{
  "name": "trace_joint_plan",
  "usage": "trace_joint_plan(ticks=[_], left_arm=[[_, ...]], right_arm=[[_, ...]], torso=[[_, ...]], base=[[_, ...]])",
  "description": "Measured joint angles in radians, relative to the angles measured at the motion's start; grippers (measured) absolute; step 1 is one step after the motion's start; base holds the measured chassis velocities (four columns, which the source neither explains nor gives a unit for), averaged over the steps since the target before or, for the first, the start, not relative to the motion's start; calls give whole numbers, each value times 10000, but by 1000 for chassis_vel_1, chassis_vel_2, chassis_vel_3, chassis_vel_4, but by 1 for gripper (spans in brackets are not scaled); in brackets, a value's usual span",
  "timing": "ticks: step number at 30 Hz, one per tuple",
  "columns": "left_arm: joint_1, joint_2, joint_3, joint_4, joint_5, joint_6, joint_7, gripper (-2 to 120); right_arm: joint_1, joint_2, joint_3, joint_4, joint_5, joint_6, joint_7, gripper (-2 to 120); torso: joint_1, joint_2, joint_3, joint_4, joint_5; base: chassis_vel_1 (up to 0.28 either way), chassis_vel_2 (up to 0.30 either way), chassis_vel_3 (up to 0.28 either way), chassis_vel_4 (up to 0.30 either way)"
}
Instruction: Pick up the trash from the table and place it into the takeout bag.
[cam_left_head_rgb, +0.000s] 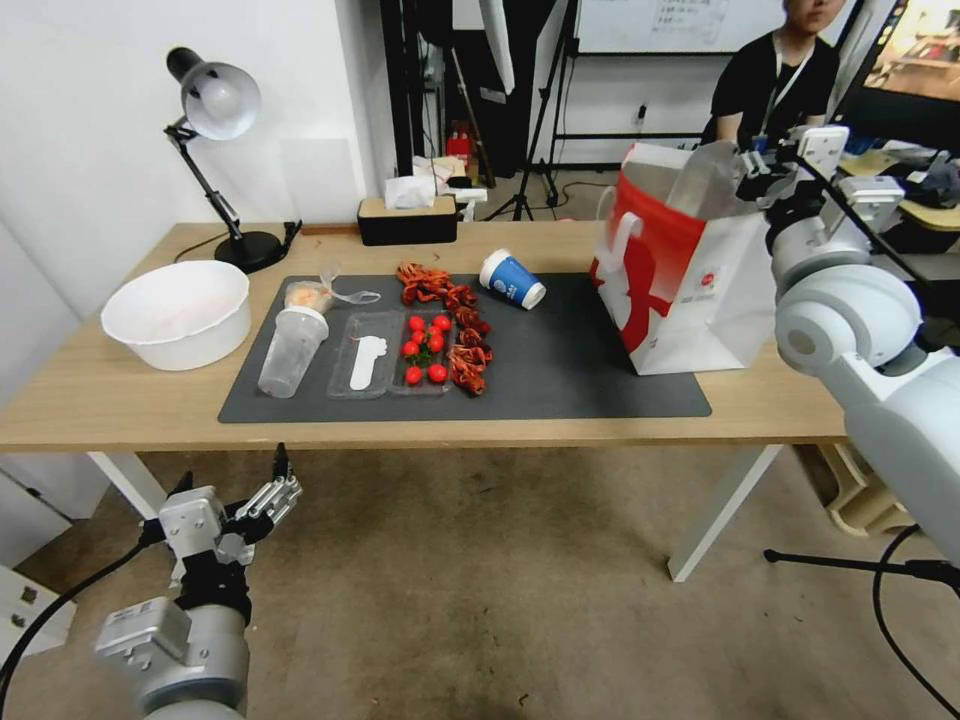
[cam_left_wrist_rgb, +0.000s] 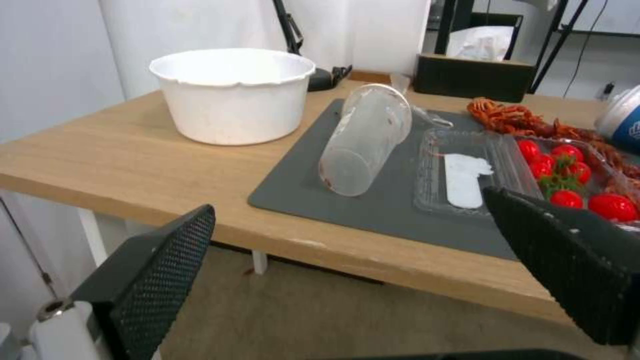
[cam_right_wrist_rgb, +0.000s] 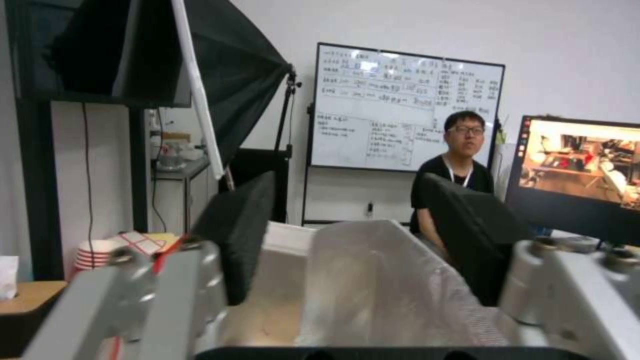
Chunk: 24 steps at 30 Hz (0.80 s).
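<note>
Nearest my head camera, my left gripper (cam_left_head_rgb: 262, 503) is held in front of the table's (cam_left_head_rgb: 110, 395) front edge with its jaws spread and nothing between them. I place everything else relative to the grey mat (cam_left_head_rgb: 590, 385).

Left end of the mat: a clear plastic cup (cam_left_head_rgb: 291, 350) lies on its side, lid end toward the far edge. I judge it very light, thin-walled and easily crushed, and likely to roll. A gentle hold across the middle of the barrel looks safest. Just beyond it sits a small knotted clear bag (cam_left_head_rgb: 312, 293), soft and best pinched at the knot.

Centre: a clear clamshell tray (cam_left_head_rgb: 388, 355) holding tomatoes (cam_left_head_rgb: 425, 348), with red crayfish shells (cam_left_head_rgb: 450, 320) along its right side. The tray looks flimsy and slick.

Far centre: a blue paper cup (cam_left_head_rgb: 512, 279) on its side, light and compressible.

Right end: the takeout bag (cam_left_head_rgb: 680, 285) stands upright. My right gripper (cam_left_head_rgb: 752, 172) is raised at its mouth, opening at a translucent plastic piece (cam_left_head_rgb: 706, 180).

Off the mat's left edge stands a white bowl (cam_left_head_rgb: 178, 313), and a lamp (cam_left_head_rgb: 215, 150) and tissue box (cam_left_head_rgb: 406, 218) lie behind. The mat's front strip is bare and gives approach room.
</note>
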Motion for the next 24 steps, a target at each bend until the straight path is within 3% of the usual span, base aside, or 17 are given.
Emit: trace_joint_plan(ticks=[11, 21, 24], left_arm=[[-11, 15, -29, -7, -101, 26, -6, 100], [8, 5, -34, -38, -71, 36, -6, 100], [20, 2, -33, -56, -65, 38, -6, 100]], right_arm=[[-111, 60, -10, 90, 52, -8, -49, 98], [-440, -55, 101, 837, 1228, 143, -546, 100], [-1072, -156, 255, 1517, 1635, 652, -1092, 100]], torso=[[1, 0, 0, 0, 0], [0, 0, 0, 1, -1], [1, 0, 0, 1, 0]], base=[[0, 0, 0, 0], [0, 0, 0, 0], [0, 0, 0, 0]])
